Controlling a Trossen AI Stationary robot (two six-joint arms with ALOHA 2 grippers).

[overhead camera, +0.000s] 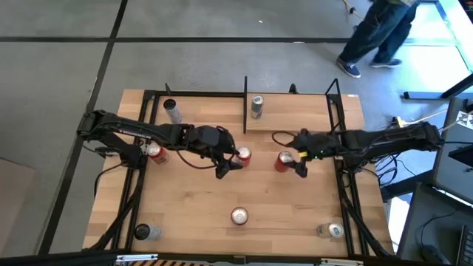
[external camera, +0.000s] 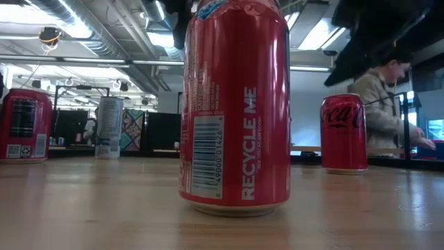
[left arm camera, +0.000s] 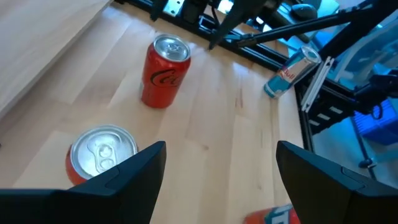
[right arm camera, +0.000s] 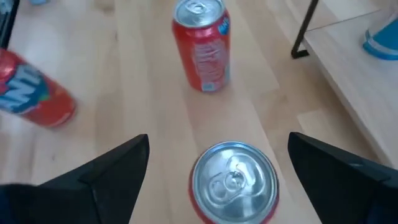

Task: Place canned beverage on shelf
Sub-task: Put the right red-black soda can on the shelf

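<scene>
Several drink cans stand about the wooden table. The shelf [overhead camera: 295,111] is the small raised board at the far edge, with a silver can [overhead camera: 256,107] on it. My right gripper [overhead camera: 299,168] is open above a red cola can [right arm camera: 233,180], one finger on each side of it and apart from it. My left gripper [overhead camera: 229,168] is open beside another red can [left arm camera: 99,155], which stands just off one finger. In the low view a third red can [external camera: 236,104] fills the front.
More cans: a red one [overhead camera: 154,153] under the left arm, a silver one [overhead camera: 172,111] far left, two at the near corners [overhead camera: 143,232] [overhead camera: 334,230]. Black posts [overhead camera: 245,100] edge the shelf. A person [overhead camera: 377,33] walks beyond the table's far right.
</scene>
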